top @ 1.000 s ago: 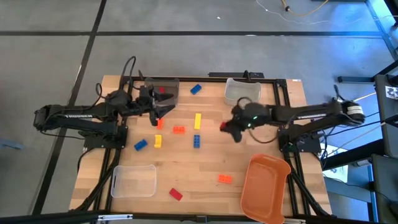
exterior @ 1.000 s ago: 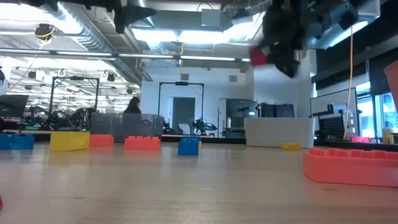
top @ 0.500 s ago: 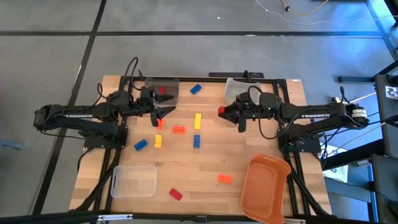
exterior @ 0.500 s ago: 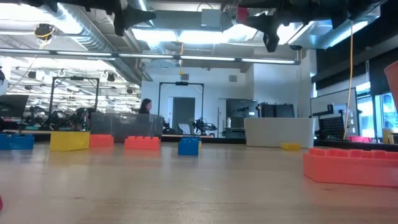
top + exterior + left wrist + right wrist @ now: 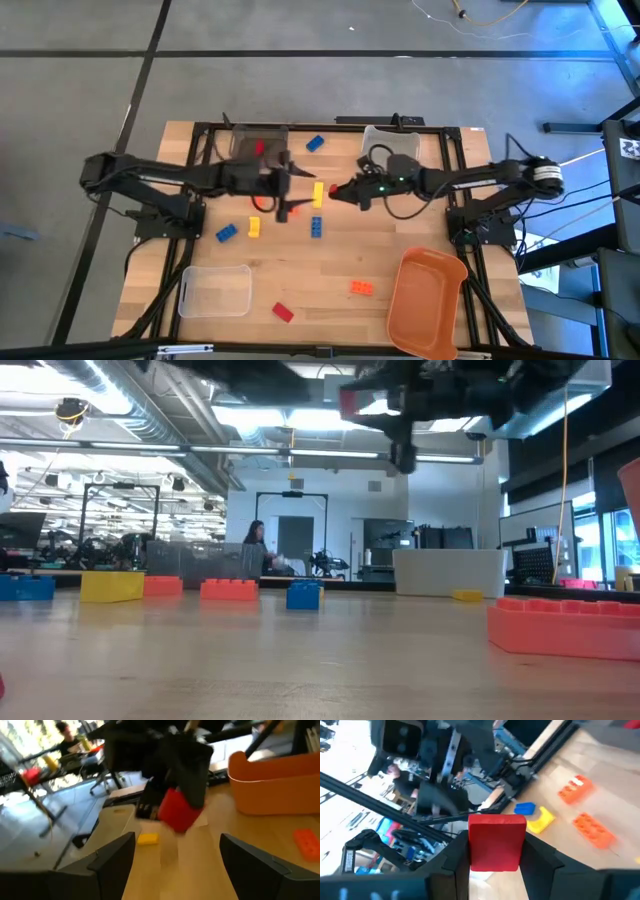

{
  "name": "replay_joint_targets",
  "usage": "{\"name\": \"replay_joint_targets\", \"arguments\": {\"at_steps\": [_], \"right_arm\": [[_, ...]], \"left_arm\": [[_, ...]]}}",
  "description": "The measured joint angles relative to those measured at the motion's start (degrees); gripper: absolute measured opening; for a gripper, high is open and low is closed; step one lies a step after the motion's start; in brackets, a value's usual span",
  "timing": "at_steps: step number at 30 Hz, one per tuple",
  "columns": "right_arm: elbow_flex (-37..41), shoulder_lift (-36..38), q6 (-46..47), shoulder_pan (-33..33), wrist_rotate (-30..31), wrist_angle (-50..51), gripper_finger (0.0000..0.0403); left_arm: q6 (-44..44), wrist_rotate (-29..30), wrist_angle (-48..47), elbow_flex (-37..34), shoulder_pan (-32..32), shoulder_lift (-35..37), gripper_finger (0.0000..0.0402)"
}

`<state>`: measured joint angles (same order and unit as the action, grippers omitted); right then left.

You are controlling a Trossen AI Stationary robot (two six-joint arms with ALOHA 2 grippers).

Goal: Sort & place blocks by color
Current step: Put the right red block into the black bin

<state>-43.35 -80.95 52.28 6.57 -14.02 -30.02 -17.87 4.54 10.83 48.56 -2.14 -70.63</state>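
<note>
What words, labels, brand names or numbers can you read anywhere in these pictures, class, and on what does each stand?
None can be read.
A tag at the high view's right edge carries a black-and-white pattern, too small to read.
The red block in the right gripper is plain.

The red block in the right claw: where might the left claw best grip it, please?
Probably the red block's exposed end, which sticks out clear of the right claw. Approach head-on with the open left claw, which faces it.
</note>
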Motion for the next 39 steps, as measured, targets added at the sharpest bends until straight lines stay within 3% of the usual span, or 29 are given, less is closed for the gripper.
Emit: {"name": "replay_joint_targets", "arguments": {"at_steps": [6,15,25,34,36,39], "right_arm": [[-5.0,-4.6,-2.4,0.0,-3.3,0.1,0.0131],[-5.4,-4.8,-1.8,0.0,-4.2,-0.4,0.0131],[-5.4,-4.8,0.2,0.0,-4.4,-3.6,0.0131],[-5.4,-4.8,1.7,0.3,-4.6,-3.4,0.0132],[-5.5,-4.5,1.7,1.1,-6.1,-2.9,0.0163],[-5.4,-2.9,2.7,3.7,-12.7,-1.2,0.0247]], "left_arm": [[-5.3,2.0,0.0,5.5,1.5,-7.4,0.0283],[-6.7,2.4,0.2,6.8,1.8,-8.5,0.0277],[-7.2,2.7,-0.3,6.8,1.9,-8.5,0.0162],[-6.2,3.4,-0.9,6.8,1.9,-8.4,0.0161],[-4.9,3.4,-2.0,6.9,1.7,-8.1,0.0161],[-3.6,3.6,-4.9,6.9,1.3,-6.3,0.0161]]}}
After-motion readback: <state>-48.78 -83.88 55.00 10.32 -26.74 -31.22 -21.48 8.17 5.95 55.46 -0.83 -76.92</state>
